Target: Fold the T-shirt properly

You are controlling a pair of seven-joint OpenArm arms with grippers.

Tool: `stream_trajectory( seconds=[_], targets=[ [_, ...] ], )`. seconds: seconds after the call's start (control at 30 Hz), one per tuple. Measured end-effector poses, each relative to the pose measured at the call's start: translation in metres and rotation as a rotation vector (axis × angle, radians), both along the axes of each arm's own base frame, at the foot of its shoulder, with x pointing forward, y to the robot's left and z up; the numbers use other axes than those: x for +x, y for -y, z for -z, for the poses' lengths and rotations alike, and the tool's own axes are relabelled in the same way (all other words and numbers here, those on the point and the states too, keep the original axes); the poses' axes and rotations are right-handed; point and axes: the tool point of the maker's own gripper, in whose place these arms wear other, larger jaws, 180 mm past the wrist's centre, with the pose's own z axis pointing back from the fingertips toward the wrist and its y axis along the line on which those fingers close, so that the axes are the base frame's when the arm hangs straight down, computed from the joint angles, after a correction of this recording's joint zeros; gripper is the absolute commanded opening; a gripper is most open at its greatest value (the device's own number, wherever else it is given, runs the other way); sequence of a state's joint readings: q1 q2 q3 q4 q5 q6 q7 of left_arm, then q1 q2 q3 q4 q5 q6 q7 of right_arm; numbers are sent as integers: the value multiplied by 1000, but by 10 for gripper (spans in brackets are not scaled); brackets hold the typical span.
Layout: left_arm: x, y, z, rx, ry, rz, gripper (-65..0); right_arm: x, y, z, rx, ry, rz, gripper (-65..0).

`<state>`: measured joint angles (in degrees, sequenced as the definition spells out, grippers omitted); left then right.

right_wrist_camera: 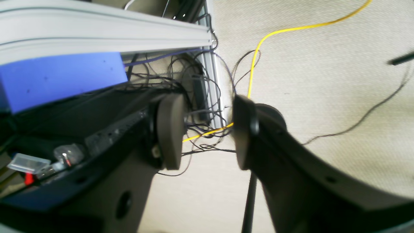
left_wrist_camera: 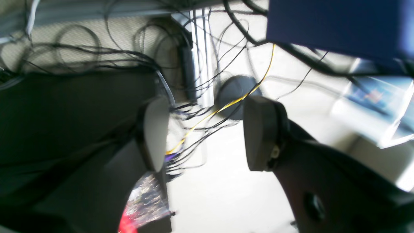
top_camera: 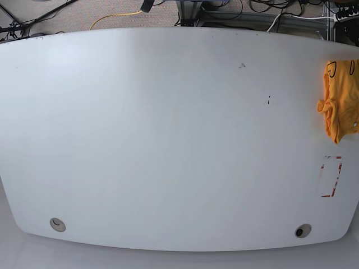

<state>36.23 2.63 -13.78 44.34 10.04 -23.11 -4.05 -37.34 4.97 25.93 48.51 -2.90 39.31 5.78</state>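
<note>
We see the left tool (left_wrist_camera: 207, 129) released, its two pads set well apart with nothing between them; through the gap we look down on pale floor crossed by a yellow cable (left_wrist_camera: 226, 105) and a tangle of thin black wires (left_wrist_camera: 97, 55). A dark blue block (left_wrist_camera: 333, 26) fills the upper right corner of that wrist view, which is somewhat blurred.

Our right tool (right_wrist_camera: 207, 131) is likewise released, jaws apart and empty. Between its pads (right_wrist_camera: 169, 129) we see beige carpet (right_wrist_camera: 323, 81), the same kind of yellow cable (right_wrist_camera: 255, 61) looping across it, and black wires bunched by a grey aluminium rail (right_wrist_camera: 106, 32). A blue foam block (right_wrist_camera: 61, 76) sits beneath that rail at the left.

In the base view neither tool appears. The white table (top_camera: 168, 140) spreads across nearly the whole picture. The T-shirt (top_camera: 339, 98), orange-yellow and folded into a compact bundle, lies at the table's far right edge, partly cut off by the frame. Just below it on the table we see a red-and-white rectangular marking (top_camera: 331, 176).
</note>
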Motion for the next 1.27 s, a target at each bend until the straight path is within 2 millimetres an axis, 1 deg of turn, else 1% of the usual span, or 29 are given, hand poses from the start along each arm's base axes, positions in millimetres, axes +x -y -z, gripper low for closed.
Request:
stream_trajectory(
  seconds=[0.03, 0.07, 0.1, 0.17, 0.2, 0.27, 0.33, 0.4, 0.47, 0.6, 0.77, 0.83, 0.93, 1.03, 1.27],
  targets=[
    [0, -4, 7, 3, -22, -3, -319, 4, -2, 5, 4, -4, -5, -412],
    [6, -8, 13, 11, -24, -13, -317, 9, -3, 9, 6, -5, -14, -412],
    [6, -14, 19, 26, -47, -21, -315, 12, -5, 13, 7, -14, -26, -412],
    [8, -32, 35, 97, -103, -49, -314, 20, -6, 25, -8, -35, -30, -412],
    [18, -41, 38, 129, -82, -62, -314, 26, -4, 28, -24, -26, -26, -412],
    [16, -53, 45, 176, -125, -67, -312, 26, -3, 38, -45, -65, -51, -412],
    [28, -59, 48, 202, -97, -85, -312, 31, 1, 45, -75, -83, -54, -412],
    [30, -59, 51, 214, -119, -85, -312, 34, 6, 52, -106, -105, -74, -412],
    [36, -56, 53, 207, -118, -89, -312, 36, 7, 57, -125, -130, -92, -411],
    [54, -51, 56, 200, -99, -95, -312, 52, 9, 64, -151, -130, -114, -409],
    [77, -56, 58, 205, -79, -99, -315, 60, 13, 71, -202, -151, -144, -406],
    [87, -61, 58, 209, -72, -101, -317, 61, 15, 74, -228, -168, -162, -406],
    [95, -69, 59, 221, -70, -100, -318, 62, 11, 76, -222, -175, -174, -404],
    [97, -73, 59, 228, -67, -100, -315, 63, 9, 76, -218, -174, -174, -404],
    [89, -64, 59, 211, -87, -95, -314, 64, 8, 76, -219, -172, -173, -404]
  ],
)
